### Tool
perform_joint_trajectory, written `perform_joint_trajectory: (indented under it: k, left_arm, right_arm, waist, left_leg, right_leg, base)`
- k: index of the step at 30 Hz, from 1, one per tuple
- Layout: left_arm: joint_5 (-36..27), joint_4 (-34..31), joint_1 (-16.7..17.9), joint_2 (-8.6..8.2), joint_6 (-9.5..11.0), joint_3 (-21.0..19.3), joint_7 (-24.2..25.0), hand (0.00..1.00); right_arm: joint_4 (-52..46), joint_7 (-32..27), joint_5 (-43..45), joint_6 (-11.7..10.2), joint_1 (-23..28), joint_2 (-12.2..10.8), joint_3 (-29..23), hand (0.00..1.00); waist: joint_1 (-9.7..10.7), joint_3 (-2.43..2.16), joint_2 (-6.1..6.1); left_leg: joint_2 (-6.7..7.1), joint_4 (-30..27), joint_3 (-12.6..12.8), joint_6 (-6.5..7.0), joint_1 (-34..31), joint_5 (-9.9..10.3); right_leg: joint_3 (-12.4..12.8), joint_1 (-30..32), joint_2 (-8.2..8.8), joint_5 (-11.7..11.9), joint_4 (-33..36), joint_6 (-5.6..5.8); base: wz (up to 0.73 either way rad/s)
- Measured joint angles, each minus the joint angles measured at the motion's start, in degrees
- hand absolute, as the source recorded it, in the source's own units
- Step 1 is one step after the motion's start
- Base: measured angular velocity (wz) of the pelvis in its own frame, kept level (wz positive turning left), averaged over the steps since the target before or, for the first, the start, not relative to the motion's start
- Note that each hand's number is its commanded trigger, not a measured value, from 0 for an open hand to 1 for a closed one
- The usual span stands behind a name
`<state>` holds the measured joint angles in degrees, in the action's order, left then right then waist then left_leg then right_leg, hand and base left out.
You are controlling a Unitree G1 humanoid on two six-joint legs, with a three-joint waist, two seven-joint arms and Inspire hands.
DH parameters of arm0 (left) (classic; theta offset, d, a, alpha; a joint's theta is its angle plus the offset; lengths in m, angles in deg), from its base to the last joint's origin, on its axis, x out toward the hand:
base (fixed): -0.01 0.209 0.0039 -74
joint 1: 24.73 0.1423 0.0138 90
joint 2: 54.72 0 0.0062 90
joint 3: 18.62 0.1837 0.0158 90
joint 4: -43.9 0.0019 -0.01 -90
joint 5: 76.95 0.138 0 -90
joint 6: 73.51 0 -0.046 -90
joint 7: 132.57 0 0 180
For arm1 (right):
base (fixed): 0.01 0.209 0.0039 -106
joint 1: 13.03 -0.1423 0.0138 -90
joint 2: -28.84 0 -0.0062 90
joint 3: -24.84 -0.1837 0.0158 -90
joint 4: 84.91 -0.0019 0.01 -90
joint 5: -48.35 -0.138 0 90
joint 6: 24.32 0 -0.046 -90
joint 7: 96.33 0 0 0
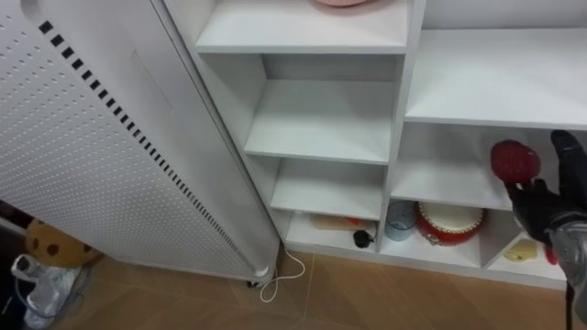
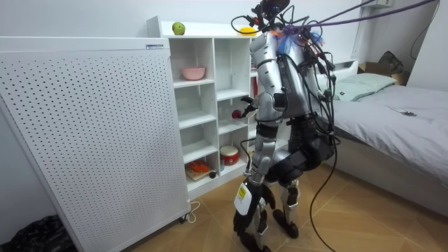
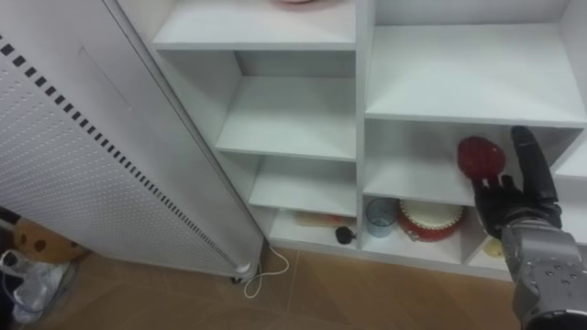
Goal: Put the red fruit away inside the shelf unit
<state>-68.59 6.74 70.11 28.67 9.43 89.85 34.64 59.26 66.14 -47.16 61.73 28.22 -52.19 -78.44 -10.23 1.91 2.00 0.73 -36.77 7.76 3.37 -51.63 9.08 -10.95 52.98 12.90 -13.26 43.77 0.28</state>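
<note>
Wood-plank floor (image 1: pixel 385 293) lay nearest, with a white cord (image 1: pixel 282 275) looped on it at the foot of a white perforated panel (image 1: pixel 92 156) on the robot's left. The robot stood upright close before the open white closet (image 1: pixel 321 119).

Its right hand (image 1: pixel 548 209) came in from the lower right and was raised before the right-hand column of shelves, at the compartment just above the bottom one. The red fruit (image 1: pixel 514 160) was at that hand's fingers, on the shelf board. It was being let go by the thumb and the fingers (image 1: pixel 570 160), one of which stood straight up just beside it.

Below it, in the bottom row, a round red tin (image 1: pixel 449 223) sat beside a blue-grey cup (image 1: pixel 400 220). A yellow item (image 1: pixel 523 249) lay in the next cell to the right. In the left column's bottom cell lay a flat wooden piece (image 1: pixel 335 221) and a small black object (image 1: pixel 364 238).

Higher up, a pink bowl (image 2: pixel 194 73) stood on a shelf. A green apple (image 2: pixel 178 28) and a yellow fruit (image 2: pixel 246 30) rested on the closet's top. A bed (image 2: pixel 392 119) stood behind the robot.
</note>
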Motion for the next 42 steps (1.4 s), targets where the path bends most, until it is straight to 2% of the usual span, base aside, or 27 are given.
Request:
perform_joint_trajectory:
  k: [19, 27, 30, 31, 33, 35, 37, 39, 42]
  left_arm:
    - [-2.03, -0.26, 0.93, 0.34, -0.04, 2.49, -0.23, 0.00]
    - [-1.95, -0.01, 0.96, 0.34, -0.07, 2.48, 0.57, 0.00]
    - [-1.97, -0.27, 1.14, 0.34, -0.26, 2.31, 1.71, 0.00]
    - [-1.97, 0.03, 1.19, 0.33, -0.25, 2.22, 2.45, 0.00]
    - [-1.96, 0.89, 1.24, 0.46, -0.16, 1.93, 3.41, 0.00]
    - [-1.88, 2.23, 1.12, 0.68, -0.07, 1.53, 3.86, 0.00]
    - [-1.92, 3.24, 0.89, 0.70, 0.02, -1.35, 4.83, 0.00]
    - [-1.92, 4.05, 0.91, 0.72, 0.27, -3.05, 5.10, 0.00]
    - [-1.91, 5.36, 1.76, 0.93, 1.02, -6.14, 5.15, 0.00]
  right_arm:
    - [2.12, 1.09, -0.01, 0.30, 0.31, -0.04, 0.00, 0.00]
    - [3.77, 1.54, 0.09, 0.27, 0.95, -0.20, 0.08, 0.00]
    - [6.26, 4.29, 0.09, 0.35, 3.03, -0.20, 0.12, 0.00]
    - [8.12, 5.93, 0.24, 0.37, 4.25, -0.20, 0.13, 0.00]
    - [11.74, 8.26, 0.41, 0.37, 6.76, -0.32, 0.83, 0.00]
    - [15.93, 9.82, 1.05, 1.09, 9.04, -0.58, 0.82, 0.00]
    - [18.49, 11.81, 1.68, 1.69, 12.63, -0.72, 0.80, 0.00]
    - [19.84, 13.59, 3.11, 1.91, 16.93, -0.89, 0.79, 0.00]
    - [21.13, 14.59, 5.32, 2.22, 21.97, -2.58, 0.78, 0.00]
  waist:
    - [0.20, -0.03, 0.05]
    - [-0.46, 0.11, 0.27]
    - [-1.05, 0.21, 0.76]
    - [-1.09, 0.47, 1.27]
    - [-1.33, 0.68, 1.68]
    - [-1.29, 0.63, 1.85]
    - [-1.02, 0.61, 1.95]
    - [-0.69, 0.61, 1.99]
    - [0.80, 0.53, 1.78]
  left_leg:
    - [-0.06, -0.09, -0.04, 0.00, 0.49, 0.03]
    - [0.00, 0.00, -0.20, -0.03, 2.76, 0.28]
    - [-0.23, 1.03, -0.64, -0.30, 5.81, 0.58]
    - [-0.36, 1.81, -0.71, -0.34, 7.73, 0.56]
    - [-0.38, 3.36, -0.94, -0.36, 11.03, 0.54]
    - [-0.33, 4.94, -1.38, -0.45, 13.73, 0.49]
    - [-0.22, 6.53, -1.53, -0.56, 15.89, 0.41]
    - [-0.06, 7.55, -1.71, -0.56, 18.45, 0.41]
    - [0.01, 10.15, -1.82, -0.59, 22.99, 0.44]
  right_leg:
    - [-0.25, -0.70, -0.06, -0.02, -0.11, 0.02]
    - [-0.25, -3.12, -0.26, -0.05, -0.54, 0.08]
    - [-0.37, -6.61, -1.05, -0.09, -2.45, 0.06]
    - [-0.65, -8.95, -1.35, 0.06, -3.63, 0.26]
    - [-0.61, -12.54, -2.00, 0.29, -5.67, 0.60]
    - [-0.60, -15.28, -2.43, 0.51, -7.53, 0.87]
    - [-0.82, -17.58, -2.64, 0.86, -9.25, 1.31]
    - [-1.19, -20.34, -2.63, 1.01, -10.32, 1.13]
    - [-1.82, -24.83, -2.61, 0.66, -12.50, 1.41]
  base:
    - [0.00]
    - [-0.01]
    - [-0.03]
    - [0.06]
    - [-0.02]
    - [-0.05]
    - [0.00]
    - [0.07]
    - [0.04]
